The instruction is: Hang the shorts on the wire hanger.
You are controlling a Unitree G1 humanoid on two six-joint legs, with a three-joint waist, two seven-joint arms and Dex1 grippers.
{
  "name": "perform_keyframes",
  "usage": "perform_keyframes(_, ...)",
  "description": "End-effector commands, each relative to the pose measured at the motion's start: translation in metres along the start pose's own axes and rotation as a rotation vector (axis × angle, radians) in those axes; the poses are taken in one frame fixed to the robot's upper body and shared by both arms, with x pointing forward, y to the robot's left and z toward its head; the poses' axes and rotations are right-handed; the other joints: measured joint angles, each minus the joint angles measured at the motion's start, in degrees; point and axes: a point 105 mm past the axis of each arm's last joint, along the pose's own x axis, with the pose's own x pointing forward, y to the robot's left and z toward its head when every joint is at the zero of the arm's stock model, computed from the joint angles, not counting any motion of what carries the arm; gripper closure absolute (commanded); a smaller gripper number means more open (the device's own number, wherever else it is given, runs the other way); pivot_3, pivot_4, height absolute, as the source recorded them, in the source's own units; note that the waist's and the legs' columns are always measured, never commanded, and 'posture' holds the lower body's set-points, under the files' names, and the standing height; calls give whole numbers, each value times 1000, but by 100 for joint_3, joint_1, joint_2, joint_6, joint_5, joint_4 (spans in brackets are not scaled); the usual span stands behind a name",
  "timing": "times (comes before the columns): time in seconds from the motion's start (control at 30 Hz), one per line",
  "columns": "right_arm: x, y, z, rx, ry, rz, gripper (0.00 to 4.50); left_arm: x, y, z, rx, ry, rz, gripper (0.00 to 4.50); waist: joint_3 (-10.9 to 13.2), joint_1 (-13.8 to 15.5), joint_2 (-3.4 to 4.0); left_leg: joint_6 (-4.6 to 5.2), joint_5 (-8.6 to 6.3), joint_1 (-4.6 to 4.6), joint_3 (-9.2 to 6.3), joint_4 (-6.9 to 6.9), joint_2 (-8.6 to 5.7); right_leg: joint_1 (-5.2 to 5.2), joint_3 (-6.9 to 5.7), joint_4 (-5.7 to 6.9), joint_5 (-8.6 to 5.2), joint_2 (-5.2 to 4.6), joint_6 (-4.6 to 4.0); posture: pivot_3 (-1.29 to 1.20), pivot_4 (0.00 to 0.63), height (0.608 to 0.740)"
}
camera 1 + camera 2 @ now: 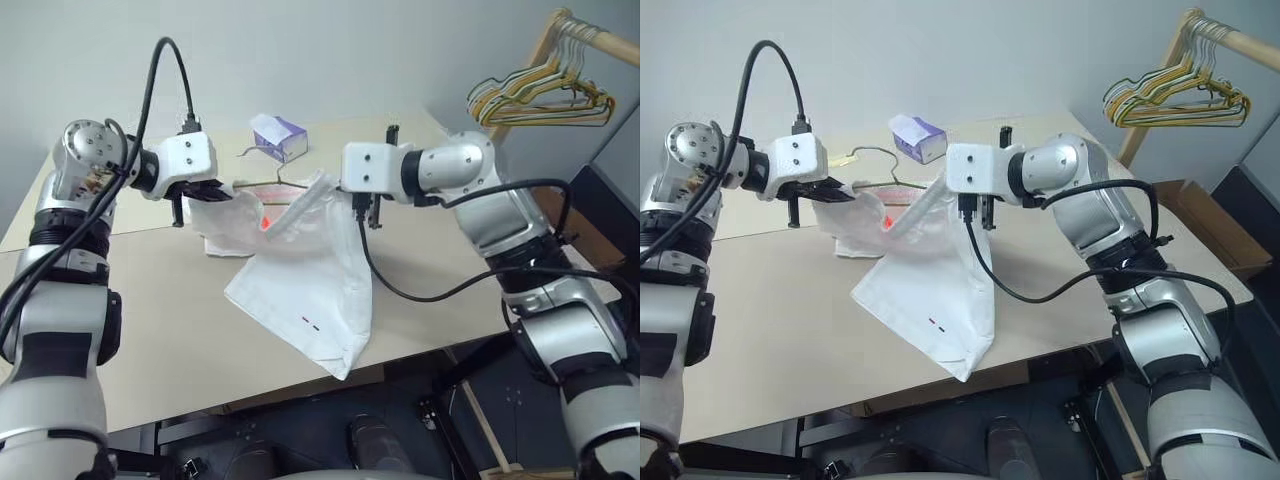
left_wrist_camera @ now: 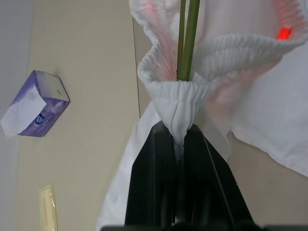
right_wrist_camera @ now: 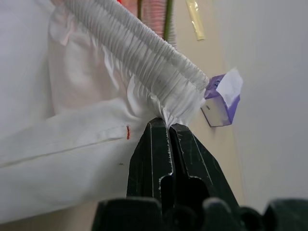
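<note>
both pinching shorts [image 1: 305, 290] waistband: left gripper [image 2: 179, 137], right gripper [image 3: 168, 125]; wire hanger [image 2: 186, 38] inside waistband, near tissue box [image 1: 278, 137].

table [image 1: 150, 340]: beige | on it: tissue box [image 1: 279, 137], shorts [image 1: 300, 290] lower end

shorts [image 1: 300, 280]: soft matt white cloth, ribbed gathered waistband | wire hanger [image 1: 262, 152]: thin green-coated wire | table [image 1: 160, 330]: smooth matt beige board | tissue box [image 1: 278, 137]: purple-white card, paper tissue | gripper fingers [image 2: 159, 187]: black plastic, slightly glossy
</note>
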Motion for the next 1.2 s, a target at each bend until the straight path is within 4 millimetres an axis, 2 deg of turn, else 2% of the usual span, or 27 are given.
perform_keyframes(0.03,0,-8,-2,-22,4,-44,3732,-11,10,16,50,-56,48,4500,0,-6,0,0,0,0,0,0,0,0,0,0,0,0,0,-99,0,740)
perform_keyframes(0.23,4,-10,-11,20,27,-75,1671,-12,5,14,53,-49,21,4500,0,-56,0,0,0,0,0,0,0,0,1,0,0,0,0,-96,0,740)
perform_keyframes(0.4,1,-14,-13,76,22,-97,1671,-12,6,10,44,-33,34,4500,0,-94,0,0,0,1,-2,0,1,0,2,1,0,1,0,-101,0,740)
perform_keyframes(0.6,-7,0,-5,257,-102,69,1671,-11,9,19,60,-87,48,4500,0,-104,0,0,0,0,-5,1,0,0,1,0,0,0,0,-107,0,740)
perform_keyframes(0.7,-5,-1,-8,341,-101,83,1671,-10,8,23,70,-107,30,4500,0,-114,0,0,0,1,-6,1,1,1,1,2,0,0,0,-108,0,740)
perform_keyframes(0.87,-2,-1,-8,379,-109,88,1671,-9,5,23,69,-118,19,4500,0,-122,0,0,0,2,-6,1,1,1,2,3,0,0,0,-108,0,740)
perform_keyframes(1.0,1,-1,-13,405,-89,83,2831,-10,4,24,69,-131,11,4500,0,-124,0,0,0,1,-6,1,0,1,2,3,0,-1,0,-108,0,740)
perform_keyframes(1.13,3,-1,-17,420,-77,76,4307,-10,3,25,71,-135,3,4500,0,-124,0,0,0,2,-6,1,0,1,2,3,0,0,0,-107,0,740)
perform_keyframes(1.2,3,0,-17,419,-80,78,4467,-10,3,24,72,-136,4,4500,0,-125,0,0,0,1,-6,1,1,0,2,3,0,0,0,-107,0,740)
